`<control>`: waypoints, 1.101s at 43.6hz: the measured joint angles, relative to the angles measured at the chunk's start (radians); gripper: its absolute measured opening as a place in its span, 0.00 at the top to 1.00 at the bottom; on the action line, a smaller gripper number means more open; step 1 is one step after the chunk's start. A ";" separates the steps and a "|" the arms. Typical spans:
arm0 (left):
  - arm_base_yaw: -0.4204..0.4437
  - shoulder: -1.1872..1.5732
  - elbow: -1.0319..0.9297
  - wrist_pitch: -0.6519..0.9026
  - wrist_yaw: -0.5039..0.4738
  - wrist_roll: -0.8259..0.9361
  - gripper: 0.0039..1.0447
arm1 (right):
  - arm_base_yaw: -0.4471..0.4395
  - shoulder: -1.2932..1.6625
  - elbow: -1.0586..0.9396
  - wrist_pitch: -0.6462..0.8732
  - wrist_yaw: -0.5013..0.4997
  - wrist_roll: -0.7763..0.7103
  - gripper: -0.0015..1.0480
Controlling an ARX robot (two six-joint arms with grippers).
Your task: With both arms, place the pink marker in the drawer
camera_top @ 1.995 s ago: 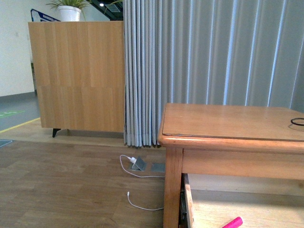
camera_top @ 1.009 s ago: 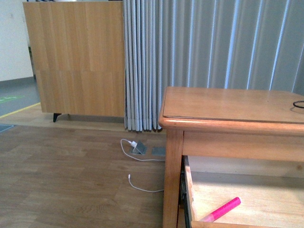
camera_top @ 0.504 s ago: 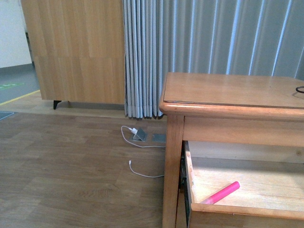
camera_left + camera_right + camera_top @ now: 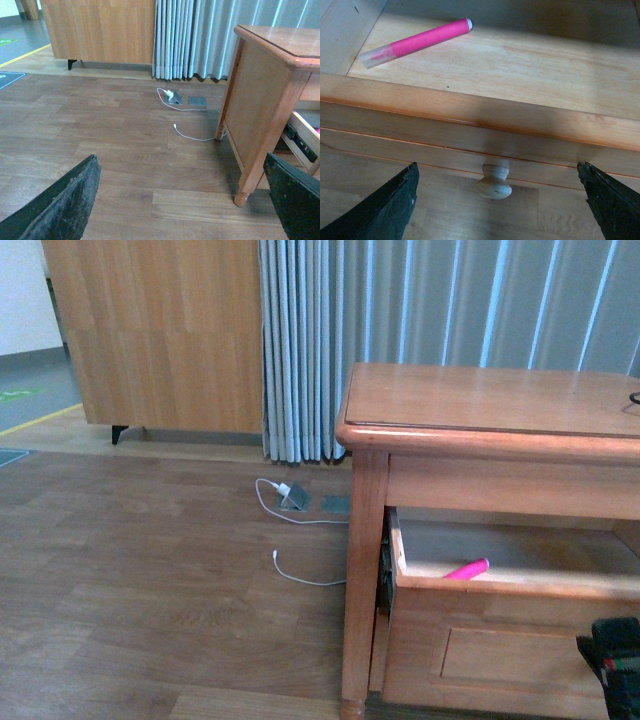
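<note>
The pink marker lies flat inside the drawer, which stands pulled out. The right end effector hangs wide open above the knob. The left end effector, also open, faces the floor. What remains is probably pushing the drawer shut, square on its front.

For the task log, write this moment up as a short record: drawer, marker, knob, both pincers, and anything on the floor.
drawer: pulled open, under the table top
marker: pink, lying flat inside the drawer, near a corner
knob: pale, on the drawer front, nothing touching it
right pincer: open, empty, aimed at the knob
left pincer: open, empty, over the floor beside the table
cable: white, loose on the floor left of the table
</note>
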 joint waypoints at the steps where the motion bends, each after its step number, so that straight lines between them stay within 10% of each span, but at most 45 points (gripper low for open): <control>1: 0.000 0.000 0.000 0.000 0.000 0.000 0.06 | 0.003 0.018 0.010 0.017 0.008 0.000 0.08; 48: 0.000 0.000 0.000 0.000 0.000 0.000 0.06 | -0.003 0.462 0.417 0.265 0.108 0.033 0.08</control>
